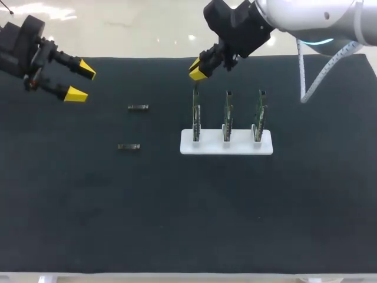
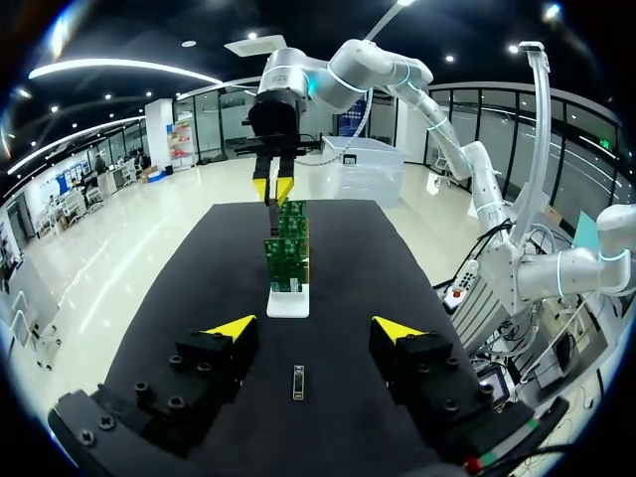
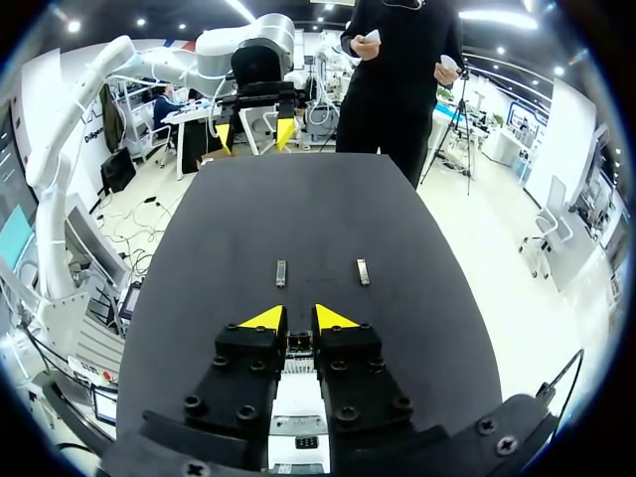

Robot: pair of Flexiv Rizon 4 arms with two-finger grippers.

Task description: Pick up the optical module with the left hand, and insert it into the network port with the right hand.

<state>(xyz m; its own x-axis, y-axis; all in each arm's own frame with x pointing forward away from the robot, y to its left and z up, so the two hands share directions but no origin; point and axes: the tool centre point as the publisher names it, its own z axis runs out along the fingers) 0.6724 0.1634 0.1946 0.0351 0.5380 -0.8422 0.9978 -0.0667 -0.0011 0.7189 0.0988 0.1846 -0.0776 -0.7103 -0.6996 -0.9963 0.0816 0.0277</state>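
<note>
Two small dark optical modules [image 1: 138, 107] [image 1: 128, 146] lie on the black mat left of centre. My left gripper [image 1: 81, 82] hovers open at the far left with nothing in it. In its wrist view one module [image 2: 298, 382] lies on the mat below and between the spread fingers. My right gripper [image 1: 198, 69] hangs just above the leftmost of three upright green circuit boards [image 1: 196, 115]. It is shut on a thin dark optical module [image 3: 298, 343] that points down at that board's top edge. Both loose modules [image 3: 281, 273] [image 3: 363, 271] show ahead of the right gripper [image 3: 296, 318].
The three boards stand in a white holder [image 1: 227, 145] right of centre. The black mat [image 1: 188, 224] covers the table. The white holder [image 2: 288, 303] and its boards are ahead of the left gripper [image 2: 313, 328].
</note>
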